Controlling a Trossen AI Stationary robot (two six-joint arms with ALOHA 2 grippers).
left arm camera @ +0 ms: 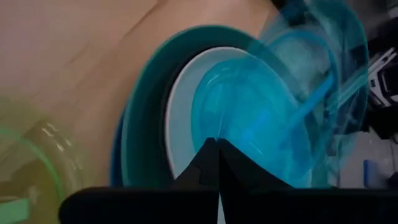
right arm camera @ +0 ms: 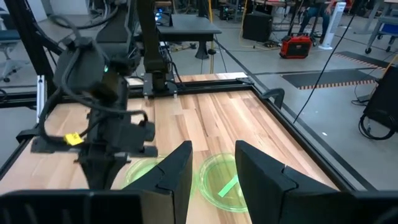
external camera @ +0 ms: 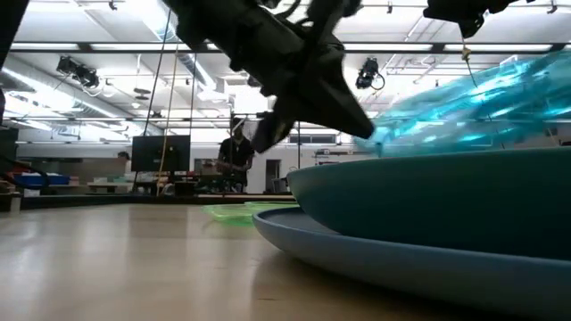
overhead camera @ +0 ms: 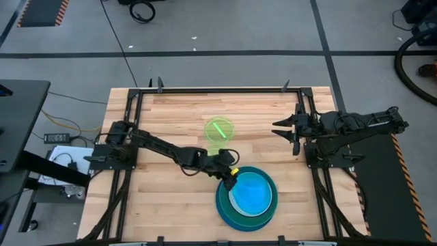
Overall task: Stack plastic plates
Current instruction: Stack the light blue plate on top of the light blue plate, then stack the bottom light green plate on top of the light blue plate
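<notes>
- Wooden table (overhead camera: 177, 109) under the overhead camera, set on a grey floor; the level view shows a workshop beyond with monitors and a person (external camera: 235, 147) standing far back.
- Toward five o'clock on the tabletop sits the stack: large blue plate (overhead camera: 222, 208) at the bottom, teal plate (overhead camera: 272, 188) on it, and a white plate (left arm camera: 180, 118) showing as a pale crescent from the left wrist.
- On top, a translucent cyan plate (overhead camera: 252, 193) is tilted, its far edge raised above the stack in the level view.
- Left gripper (overhead camera: 231, 179) is at the stack's ten o'clock rim, fingers clenched on the cyan plate's edge; in its wrist view the two dark tips meet to a point against that rim.
- Lime-green plate (overhead camera: 219, 129) lies flat near the table's centre, at eleven o'clock from the stack and well apart from it.
- Right gripper (overhead camera: 280, 128) waits at the table's three o'clock side, fingers apart and holding nothing, pointing toward the green plate.
</notes>
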